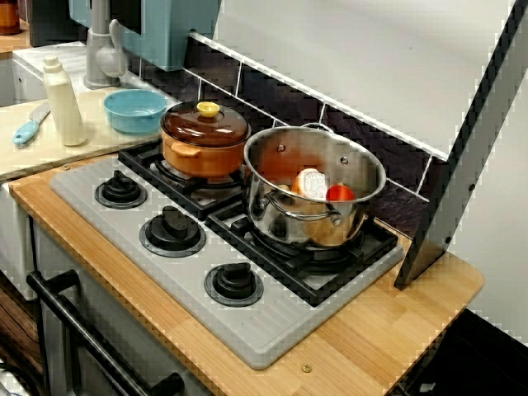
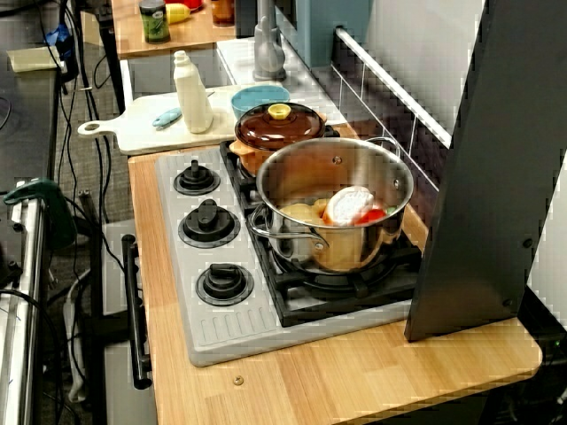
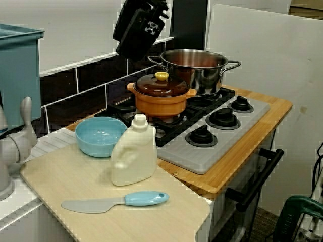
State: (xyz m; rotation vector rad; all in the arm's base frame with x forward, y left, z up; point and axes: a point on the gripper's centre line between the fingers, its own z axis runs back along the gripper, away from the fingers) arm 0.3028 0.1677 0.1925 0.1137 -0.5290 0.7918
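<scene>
Gripper (image 3: 133, 39) hovers at upper centre, above the lidded orange pot (image 3: 160, 99); jaws unreadable, I cannot tell; any grasp needs descent first.

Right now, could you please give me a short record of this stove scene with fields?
tool: raised, nearest the orange pot; open or shut unclear
orange pot: lidded, on the stove beside the steel pot
steel pot: on the stove, toy food inside
cutting board: white bottle and blue-handled knife on it, blue bowl at its edge

orange pot (image 1: 198, 158) | brown lid (image 1: 206, 125) on, upright | on burner (image 1: 191, 192) beside steel pot (image 1: 276, 213)
</scene>
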